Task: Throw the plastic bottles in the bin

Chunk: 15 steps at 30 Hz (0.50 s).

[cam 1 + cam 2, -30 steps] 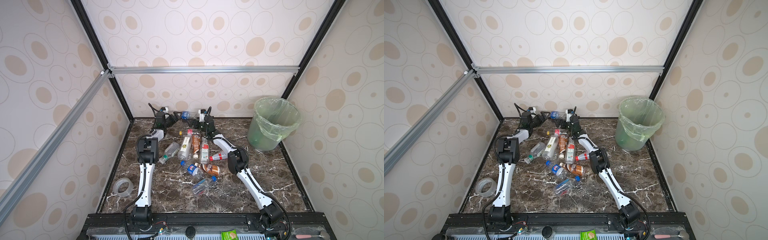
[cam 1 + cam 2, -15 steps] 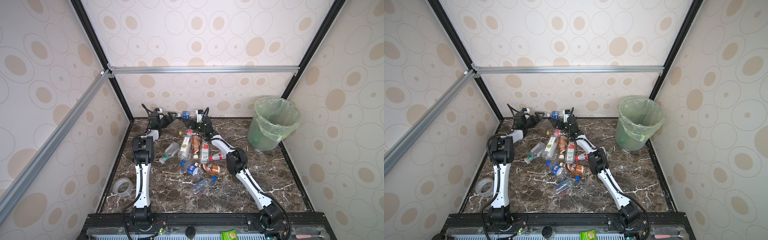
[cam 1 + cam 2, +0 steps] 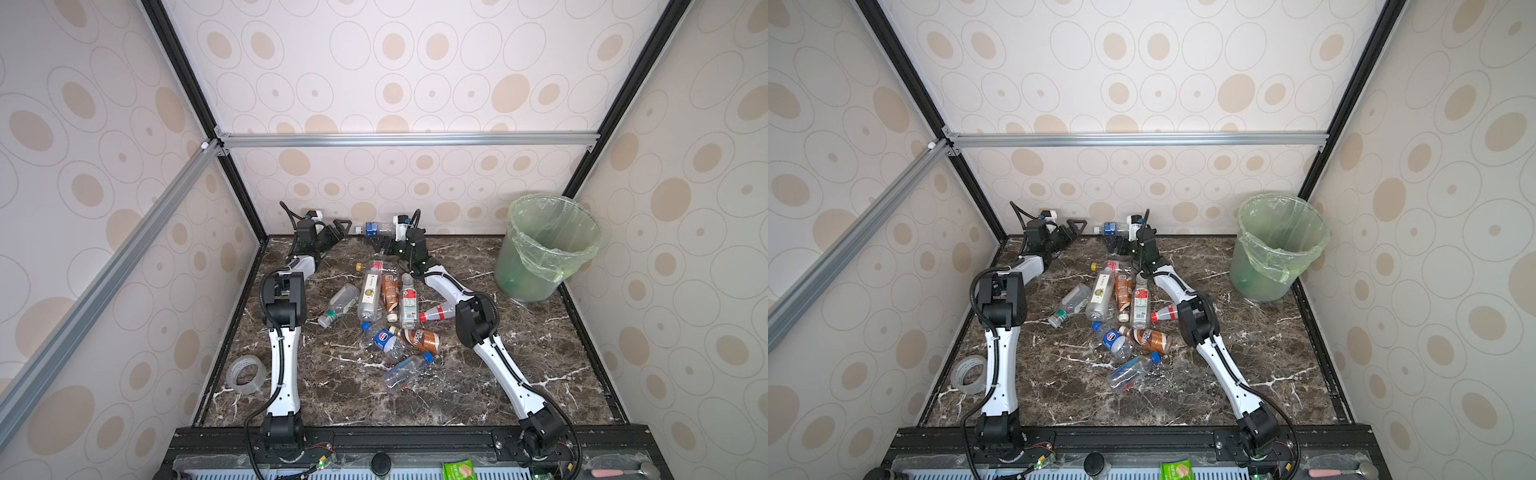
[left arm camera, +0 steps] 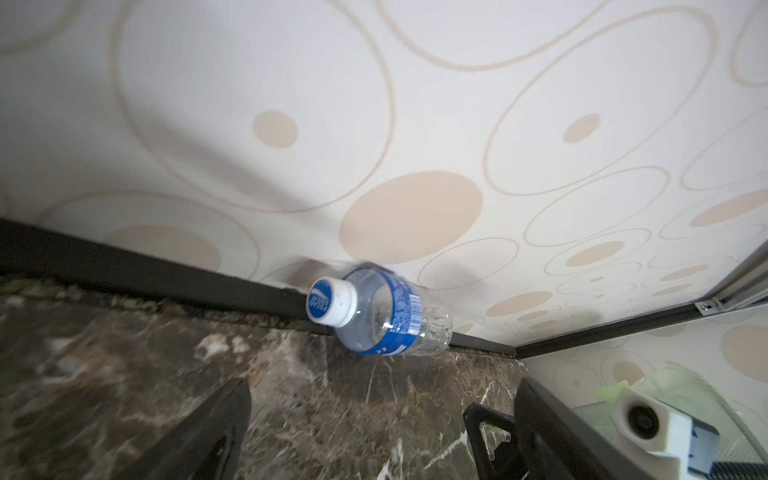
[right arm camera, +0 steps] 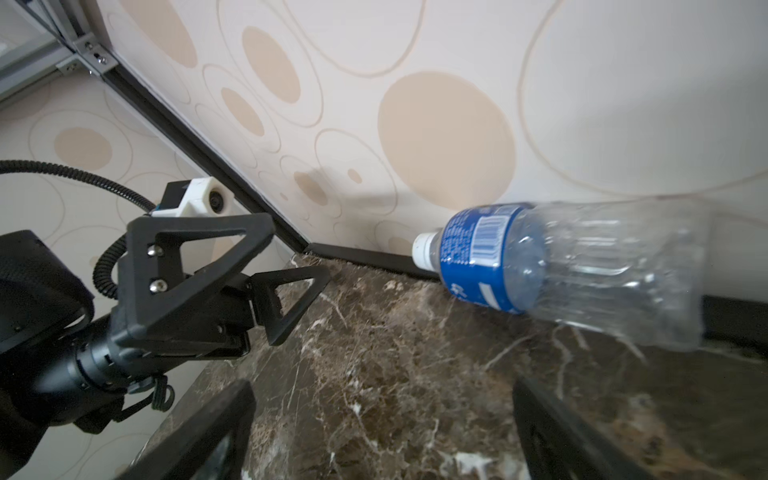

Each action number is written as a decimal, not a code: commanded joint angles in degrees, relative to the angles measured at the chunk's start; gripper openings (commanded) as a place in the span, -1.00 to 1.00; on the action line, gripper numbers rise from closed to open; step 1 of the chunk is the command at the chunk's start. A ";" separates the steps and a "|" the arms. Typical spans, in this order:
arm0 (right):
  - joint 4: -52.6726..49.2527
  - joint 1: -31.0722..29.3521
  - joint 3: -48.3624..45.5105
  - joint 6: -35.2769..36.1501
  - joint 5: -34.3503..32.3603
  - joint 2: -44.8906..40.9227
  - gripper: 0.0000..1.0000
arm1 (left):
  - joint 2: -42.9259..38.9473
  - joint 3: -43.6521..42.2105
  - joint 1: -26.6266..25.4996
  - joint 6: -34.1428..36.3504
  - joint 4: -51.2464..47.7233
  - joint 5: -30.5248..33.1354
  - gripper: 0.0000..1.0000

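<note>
The blue-labelled bottle (image 3: 376,227) is at the foot of the back wall (image 3: 415,195), between the 2 grippers, with its long axis along the wall: white cap toward the left gripper (image 3: 340,232), clear base toward the right gripper (image 3: 380,244). Both pairs of jaws stand wide apart and hold nothing. The bottle is blurred in both wrist views, so I cannot tell whether it rests on the tabletop (image 3: 498,374). The right gripper looks nearer, just beside the base, and the bin (image 3: 524,274) stands on the right in the far corner, so I judge this grasp suits the right arm, jaws set across the bottle's axis
</note>
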<state>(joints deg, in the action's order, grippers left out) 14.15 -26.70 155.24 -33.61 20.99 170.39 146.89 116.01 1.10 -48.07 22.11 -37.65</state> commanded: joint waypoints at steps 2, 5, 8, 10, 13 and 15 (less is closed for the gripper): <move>-0.34 1.67 -2.42 -0.23 1.08 -5.07 1.00 | 2.25 9.16 -2.99 9.80 -10.81 -0.17 0.98; 1.63 2.63 -10.84 0.49 -0.17 -10.95 0.99 | 2.54 12.20 -3.92 13.68 -16.43 3.28 0.98; 4.68 3.93 -21.52 0.73 -1.13 -17.97 0.99 | 2.31 11.23 -4.04 13.43 -15.80 4.12 0.98; 6.98 4.81 -28.98 0.37 -0.80 -22.34 0.99 | 3.02 10.42 -4.05 11.48 -13.87 3.78 0.98; 9.91 5.90 -38.47 0.42 -0.57 -28.65 0.99 | 5.20 10.23 -4.11 8.26 -10.35 3.96 0.98; 9.95 6.35 -43.27 1.60 -0.48 -32.43 0.99 | 7.30 12.51 -4.26 7.37 -10.53 4.59 0.98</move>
<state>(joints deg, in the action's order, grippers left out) 19.86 -21.04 116.53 -33.15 20.60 143.83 150.85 125.99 -3.73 -38.98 10.76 -34.20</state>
